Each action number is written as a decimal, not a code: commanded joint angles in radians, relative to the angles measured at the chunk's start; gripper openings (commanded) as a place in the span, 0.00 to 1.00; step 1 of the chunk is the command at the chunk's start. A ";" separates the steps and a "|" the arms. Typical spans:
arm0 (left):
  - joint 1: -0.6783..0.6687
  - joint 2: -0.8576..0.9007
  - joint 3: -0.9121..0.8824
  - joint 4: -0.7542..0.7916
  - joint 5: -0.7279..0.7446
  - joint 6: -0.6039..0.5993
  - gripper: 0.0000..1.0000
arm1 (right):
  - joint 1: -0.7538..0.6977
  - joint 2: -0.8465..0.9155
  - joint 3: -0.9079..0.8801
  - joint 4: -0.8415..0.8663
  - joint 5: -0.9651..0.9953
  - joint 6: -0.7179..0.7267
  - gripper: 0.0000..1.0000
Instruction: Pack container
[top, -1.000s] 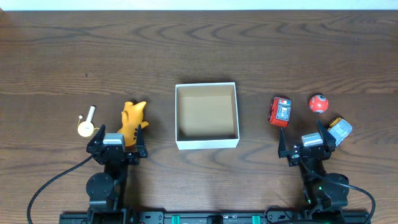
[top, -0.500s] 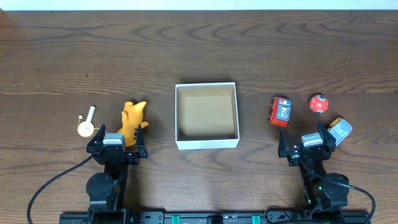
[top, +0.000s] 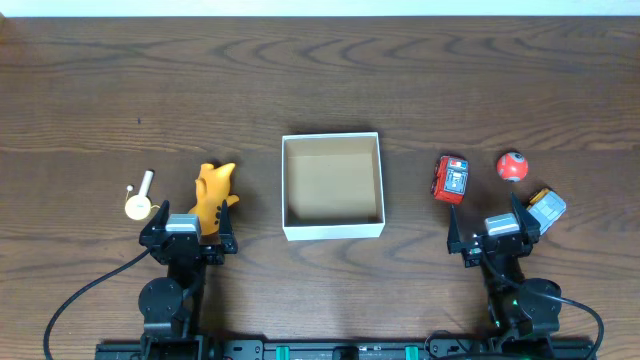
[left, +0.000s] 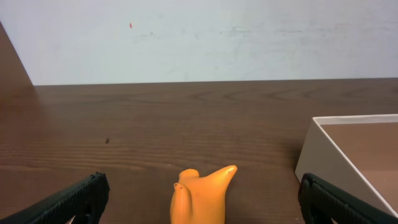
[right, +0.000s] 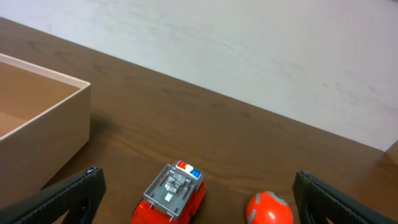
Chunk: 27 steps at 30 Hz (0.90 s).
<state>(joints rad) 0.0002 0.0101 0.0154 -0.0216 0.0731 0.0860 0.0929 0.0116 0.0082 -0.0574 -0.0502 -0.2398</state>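
— Dark brown wooden table (top: 100, 90) is filling the whole overhead view, and a pale wall (left: 249, 37) is rising behind its far edge in both wrist views. What is sitting on it?

— Going by size, the container (top: 333, 230) is first. It is sitting at the table's middle, open side up, with thin white walls framing a brown cardboard floor.

— And the arms?

— Both are sitting at the near edge. The left gripper (top: 188, 226) is to the container's left and the right gripper (top: 490, 232) to its right, each well apart from the box. The left one's fingers (left: 68, 199) are standing spread wide, showing at opposite edges of its wrist view. The right one's fingers (right: 62, 199) are spread just as wide. Neither is pinching anything.

— How are the toys lying?

— An orange toy (top: 213, 190) is lying just ahead of the left gripper. Its near end is lying below the spread fingers and is touching neither in the wrist view. On the right, a red toy truck (top: 451, 179) with a grey top is lying between the container and a red ball (top: 512, 166), ahead of the right gripper. A grey-and-yellow toy (top: 547, 208) is lying tilted just beside that gripper's outer finger, and I cannot tell whether they are touching.

— Anything smaller?

— A cream piece (top: 138, 200) with a short stick is lying to the left of the orange toy, well apart from the container.
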 joint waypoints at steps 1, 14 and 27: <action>0.007 -0.005 -0.011 -0.041 0.035 0.003 0.98 | -0.002 -0.006 -0.003 0.008 -0.008 -0.008 0.99; 0.007 -0.005 -0.011 -0.038 0.036 -0.053 0.98 | -0.002 -0.005 -0.003 -0.013 -0.010 0.027 0.99; 0.007 0.027 0.043 -0.046 0.037 -0.223 0.98 | -0.002 0.012 0.010 -0.023 0.038 0.345 0.99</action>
<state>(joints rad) 0.0002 0.0257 0.0277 -0.0376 0.0780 -0.0998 0.0929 0.0143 0.0082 -0.0689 -0.0330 0.0048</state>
